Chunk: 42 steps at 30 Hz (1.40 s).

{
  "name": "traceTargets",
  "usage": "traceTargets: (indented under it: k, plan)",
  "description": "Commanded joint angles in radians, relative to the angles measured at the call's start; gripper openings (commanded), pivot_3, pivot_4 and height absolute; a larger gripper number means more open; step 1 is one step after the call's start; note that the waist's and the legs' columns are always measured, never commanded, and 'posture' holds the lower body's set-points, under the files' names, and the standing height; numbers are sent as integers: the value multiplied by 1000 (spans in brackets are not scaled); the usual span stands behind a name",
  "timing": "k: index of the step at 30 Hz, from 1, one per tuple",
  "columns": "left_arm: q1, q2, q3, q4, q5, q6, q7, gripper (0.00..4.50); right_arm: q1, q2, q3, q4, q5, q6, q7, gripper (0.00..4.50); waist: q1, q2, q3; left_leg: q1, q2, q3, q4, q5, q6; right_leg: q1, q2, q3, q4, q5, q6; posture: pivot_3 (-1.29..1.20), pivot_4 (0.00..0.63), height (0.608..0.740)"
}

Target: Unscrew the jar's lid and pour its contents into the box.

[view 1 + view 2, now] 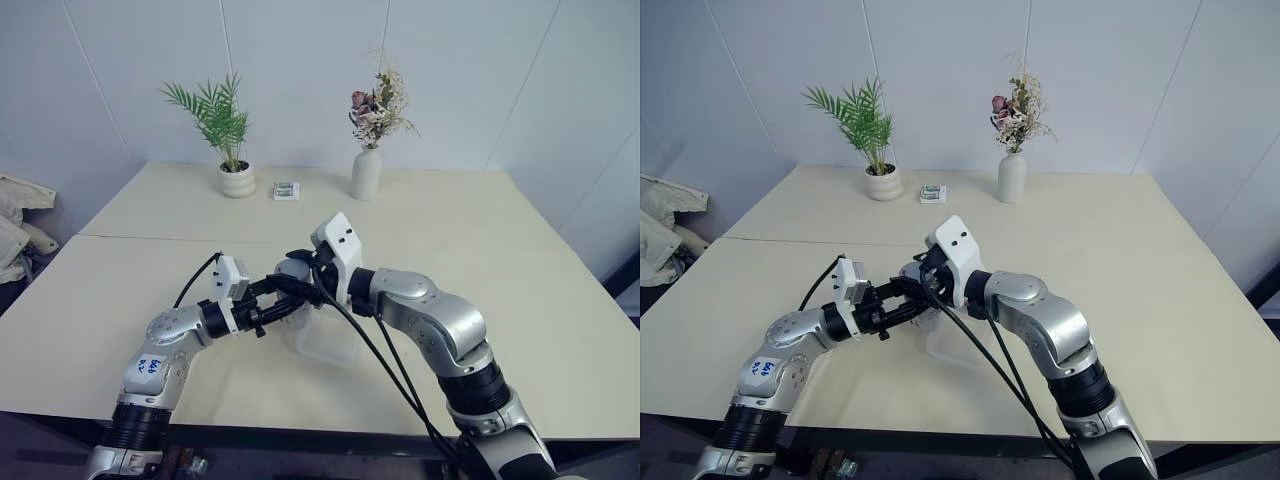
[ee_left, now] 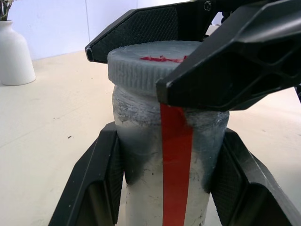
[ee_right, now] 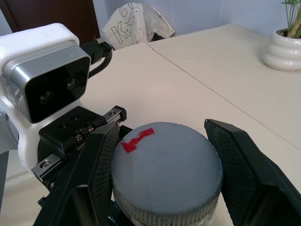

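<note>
Pale cream table (image 1: 520, 270) made of two tops joined at a seam, white ribbed plant pot (image 1: 237, 180) with a green palm stood at the far edge, small striped carton (image 1: 287, 191) beside it, white flower vase (image 1: 366, 174) further right, clear plastic box (image 1: 325, 338) rested near the front edge.

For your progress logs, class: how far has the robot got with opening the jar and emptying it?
Done: left claw holds the jar, and right claw has closed on the lid. In hand: unscrewing; the lid is still seated. Left: removing it and pouring into the box.
</note>
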Motion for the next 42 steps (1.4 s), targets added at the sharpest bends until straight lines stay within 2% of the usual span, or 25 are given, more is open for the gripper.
traceTargets:
  k: [1, 4, 12, 19, 23, 29, 31, 35, 42]
  plan:
    - [-24, 6, 11, -8, 0, -12, -12, 2050, -12, 7, -51, -21, 59, -7, 45, 2571, 0, 0, 0, 0, 0, 0, 0, 0, 0, 0, 0, 0, 0, 0, 0, 0, 150, 740]
    - [-43, 14, 12, 0, -22, 0, -52, 2050, -27, -31, -58, -18, 126, -4, 174, 2571, 1, 0, 0, 0, 0, 0, 0, 0, 0, 0, 0, 0, 0, 0, 0, 0, 150, 740]
    - [-140, 67, 11, 33, -119, 85, -275, 2050, -93, -201, -10, 66, 178, -121, 626, 2571, -4, 0, 0, 0, 0, 0, 0, 0, 0, 0, 1, 0, 0, 0, 0, 0, 150, 740]
    - [-177, 106, -36, 42, -139, 150, -447, 2050, -191, -229, 14, 233, 147, -235, 867, 2571, -8, 0, 0, 0, 1, 1, 0, 0, 0, 0, 2, 0, 0, 0, 0, 0, 150, 740]
    - [-164, 86, -52, 20, -129, 150, -457, 2050, -230, -214, 23, 300, 125, -273, 910, 2571, -6, 0, 0, 0, 1, 1, 0, 0, 0, 0, 2, 0, 0, 0, 1, 0, 150, 740]
    - [-151, 55, -20, 3, -139, 131, -417, 2050, -225, -211, 18, 305, 119, -259, 897, 2571, -2, 0, 0, 0, 1, 0, 0, 0, 0, 0, 1, 0, 0, 0, 1, 0, 150, 740]
    - [-142, 54, -16, -11, -144, 139, -411, 2050, -218, -215, 8, 294, 137, -202, 870, 3311, -2, 0, 0, 0, 1, 0, 0, 0, 0, 0, 1, 0, 0, 0, 1, 0, 150, 740]
    - [-135, 53, -14, -33, -159, 149, -401, 2050, -196, -192, -24, 279, 137, -241, 829, 4431, -2, 0, 0, 0, 1, 0, 0, 0, 0, 0, 1, 0, 0, 0, 1, 0, 150, 740]
    - [-117, 59, 5, -26, -149, 130, -385, 2050, -179, -161, -69, 257, 134, -279, 727, 4431, -1, 0, 0, 0, 1, 0, 0, 0, 0, -1, 1, 0, 0, 0, 1, 0, 150, 740]
